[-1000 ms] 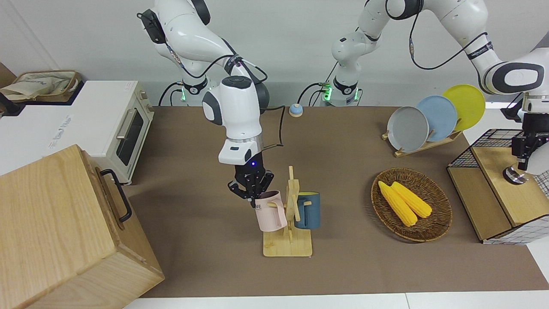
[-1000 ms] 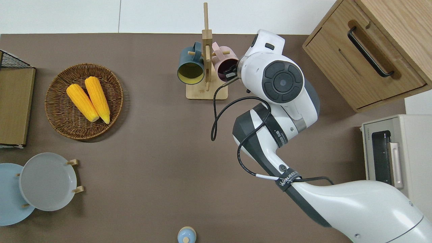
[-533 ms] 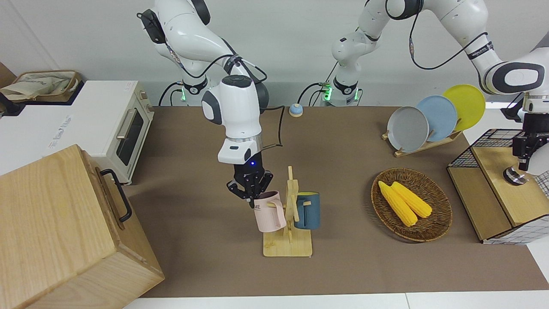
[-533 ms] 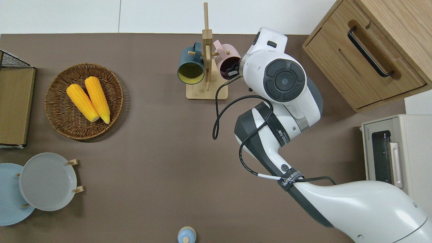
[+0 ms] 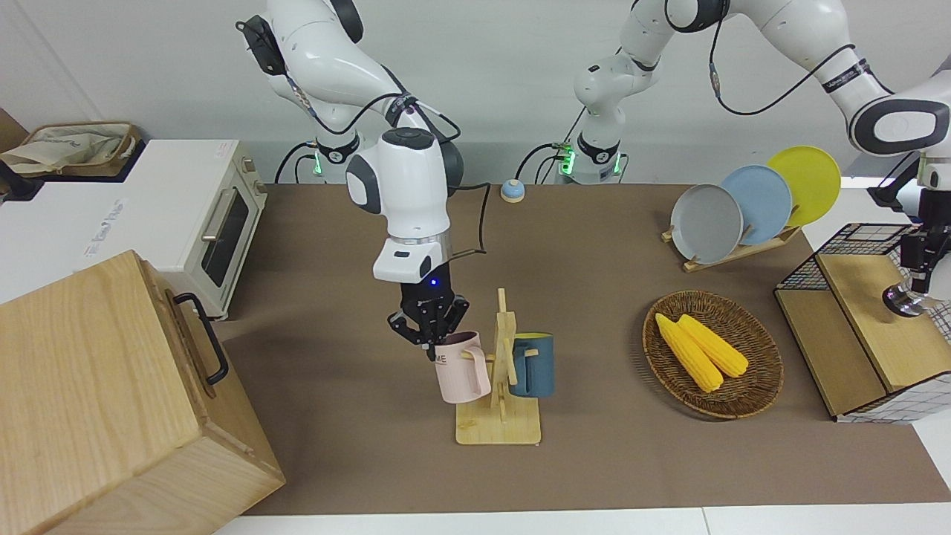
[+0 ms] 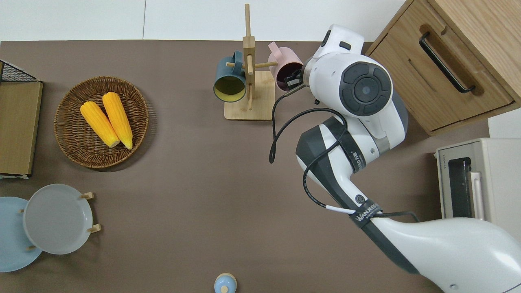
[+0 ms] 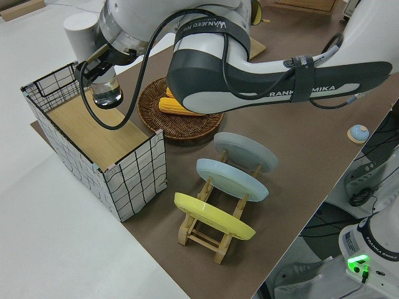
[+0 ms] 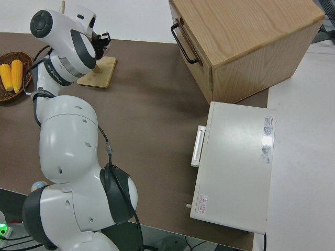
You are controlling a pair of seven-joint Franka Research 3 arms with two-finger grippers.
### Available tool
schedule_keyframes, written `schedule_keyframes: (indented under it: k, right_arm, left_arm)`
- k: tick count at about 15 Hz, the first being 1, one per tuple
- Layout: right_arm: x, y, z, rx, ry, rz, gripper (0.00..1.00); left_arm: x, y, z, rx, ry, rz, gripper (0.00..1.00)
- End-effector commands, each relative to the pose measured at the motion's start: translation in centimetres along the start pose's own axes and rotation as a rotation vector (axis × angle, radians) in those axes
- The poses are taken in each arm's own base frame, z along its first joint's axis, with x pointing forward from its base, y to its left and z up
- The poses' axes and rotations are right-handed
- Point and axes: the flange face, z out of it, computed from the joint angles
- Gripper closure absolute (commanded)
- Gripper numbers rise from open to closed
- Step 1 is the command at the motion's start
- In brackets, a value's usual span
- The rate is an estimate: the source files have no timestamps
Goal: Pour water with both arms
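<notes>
We see two large glossy white jointed arms, each ending in a silver wrist ring and a black two-finger tool. The right arm (image 5: 401, 186) reaches down over the middle of the brown tabletop (image 6: 171, 195), with a small blue light (image 5: 429, 282) glowing under its ring. Its strap reads "WANJEED" (image 6: 366, 211); the letters after that are too small for us.

The right tool (image 5: 433, 343) pinches the rim of a pink mug (image 6: 285, 67), one finger inside the mouth and one outside. The mug hangs tilted, clear of the tabletop. In the overhead view it sits at about one o'clock from the base of the wooden mug rack (image 6: 248, 101), just off the tip of a peg. The letters "ME" (image 5: 443, 358) show on the mug's side, the rest of the word hidden by the tool. A dark blue mug (image 6: 230, 79) hangs on the rack at about eleven o'clock of the base.

The left arm (image 7: 249, 68) stretches to its own end of the tabletop and bears "FRANKA EMIKA" (image 7: 336, 87) on its forearm (and a "WANJEED" strap of its own). The left tool (image 7: 93, 70) is closed around the middle of a white cylinder with a clear lower end, held upright above the wooden top inside a wire-sided crate (image 7: 124, 168).

A wicker basket (image 6: 65, 134) with two corn cobs (image 6: 106, 122) lies at nine o'clock from the rack.
</notes>
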Motion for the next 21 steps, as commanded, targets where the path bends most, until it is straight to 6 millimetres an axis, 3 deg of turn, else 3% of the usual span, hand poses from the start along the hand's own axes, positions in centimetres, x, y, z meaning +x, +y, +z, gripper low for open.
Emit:
schedule_keyframes:
  k: [1,10,15,17,21]
  right_arm:
    - [-0.7,1.3,-1.3,-0.022,-0.007,-0.035,1.000]
    - [-2.0,5.5,-2.7,-0.043,-0.030,-0.108,1.000]
    - [-3.4,7.8,-3.2,-0.055,-0.068,-0.124,1.000]
    - [-4.2,7.8,-3.5,-0.026,-0.086,-0.087,1.000]
    - [-7.9,7.4,-4.0,-0.006,-0.214,-0.007,1.000]
  left_arm:
    - [1.1,0.7,-4.5,0.002,-0.009,-0.014,0.99]
    - [1.4,4.9,-11.5,0.030,-0.046,-0.026,1.00]
    - [0.0,8.9,-12.6,0.034,-0.082,-0.019,1.00]
    - [-0.7,9.9,-12.6,0.034,-0.096,-0.024,1.00]
    - [-1.9,12.5,-12.3,0.016,-0.120,-0.031,1.00]
